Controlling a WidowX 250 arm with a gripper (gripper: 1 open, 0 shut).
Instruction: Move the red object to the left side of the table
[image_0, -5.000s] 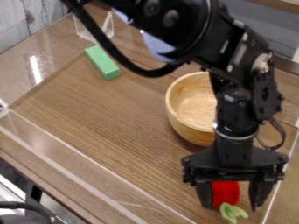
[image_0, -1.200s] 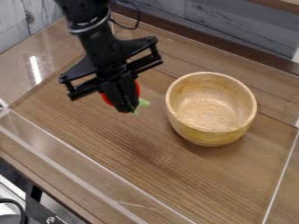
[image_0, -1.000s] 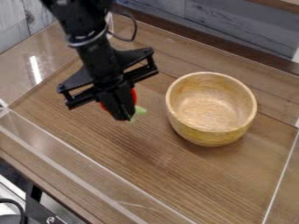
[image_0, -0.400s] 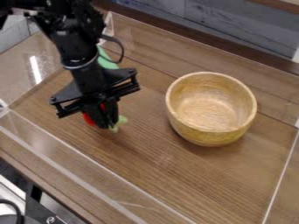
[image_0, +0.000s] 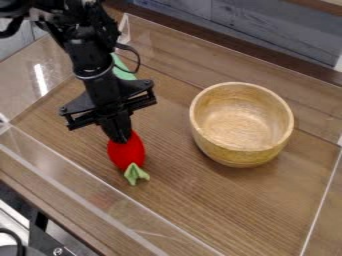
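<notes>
Red object on the table, left of wooden bowl; we note the gripper pinching its top.

1. A wooden bowl stood upright on the right half of the surface, pale and round, with a thick rim and a smooth hollow interior (nothing showed inside it).
2. A green rectangular block lay toward the far left, mostly hidden, with only a sliver of its bright green face showing.
3. The bowl and the block were well apart, the bowl nearer the right wall and the block nearer the far left corner.
4. A dark cable curled at the bottom left corner (outside the enclosure).
</notes>
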